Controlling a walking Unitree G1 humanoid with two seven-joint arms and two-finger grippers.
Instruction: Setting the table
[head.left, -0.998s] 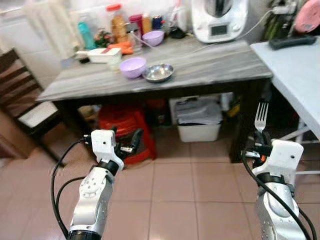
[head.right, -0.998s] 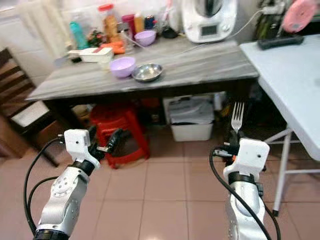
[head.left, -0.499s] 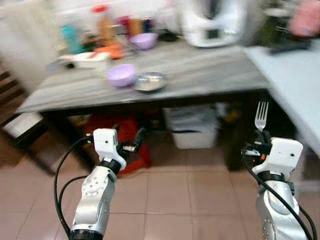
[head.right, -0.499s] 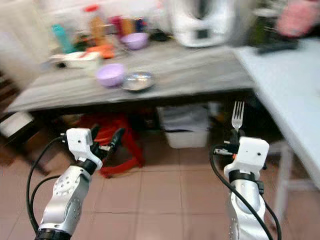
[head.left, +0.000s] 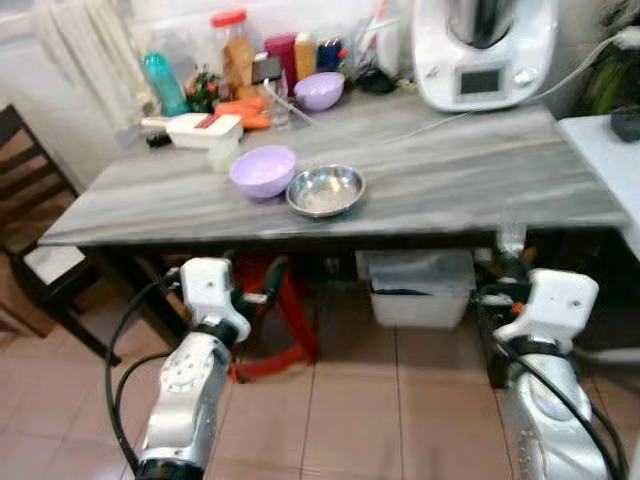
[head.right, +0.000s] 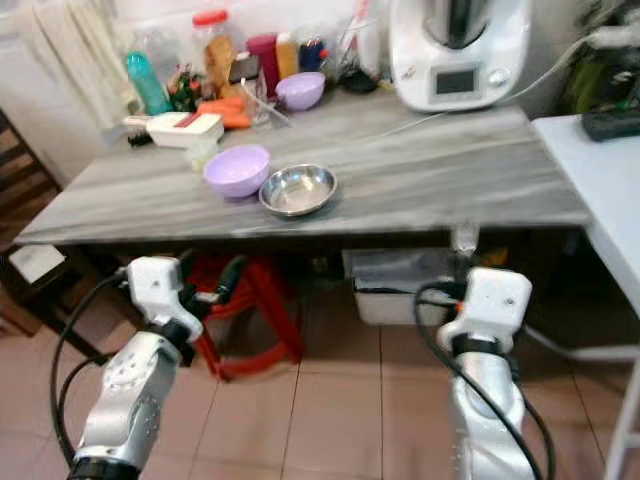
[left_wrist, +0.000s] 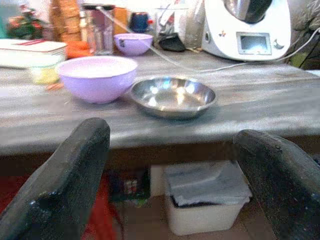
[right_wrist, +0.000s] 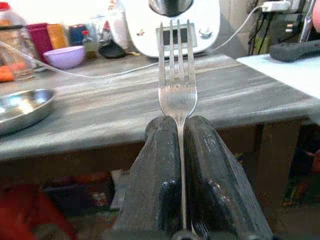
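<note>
Fork (right_wrist: 177, 95): polished metal, bright and smooth, clamped between the matt black, slightly scuffed fingers (right_wrist: 156, 175) of the right gripper (right_wrist: 178, 131). Left gripper (left_wrist: 170, 165) fingers: the same dull black, faintly rough finish. Table (head.left: 450, 170): grey wood-grain top, streaked, low sheen. Steel bowl (head.left: 325, 190): shiny metal with mirror-like reflections. Lilac bowl (head.left: 263, 170): smooth plastic, soft gloss. Kitchen machine (head.left: 485, 50): glossy white plastic housing. Stool (head.left: 285, 320): red plastic. Floor (head.left: 350, 420): pinkish glazed tiles, lightly reflective. Forearms: brushed silver metal.
</note>
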